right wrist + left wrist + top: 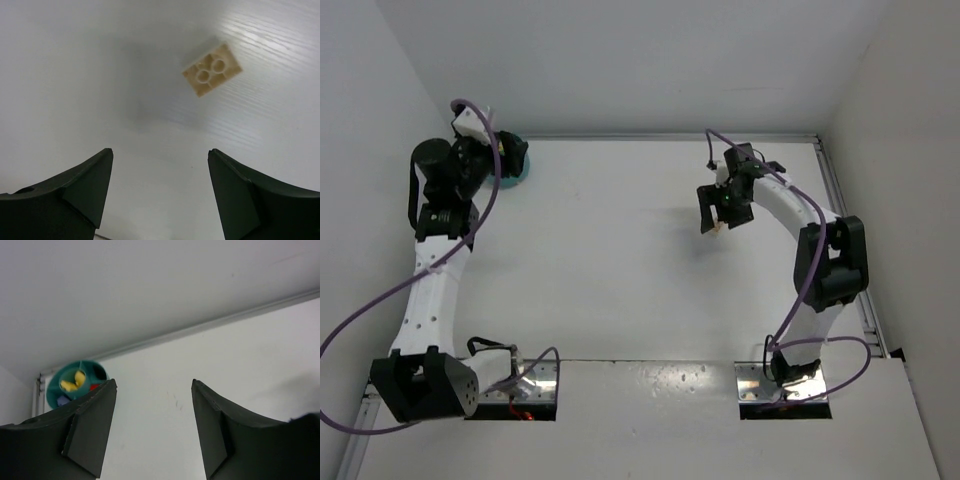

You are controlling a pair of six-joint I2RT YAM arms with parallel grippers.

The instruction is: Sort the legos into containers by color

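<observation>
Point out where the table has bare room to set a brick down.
Bare: the table between left arm and right gripper, down to the near edge. Crowded: the far-left corner, teal bowl beside the left arm; one pale brick lies by the right gripper.

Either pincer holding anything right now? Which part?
Nothing held: left pincer and right pincer stand open, empty; a pale brick lies untouched ahead of the right one.

A robotics lab cell: white walls point(620, 60) enclose a white table point(620, 270) bearing a left arm point(432, 295) and right arm point(798, 215).
</observation>
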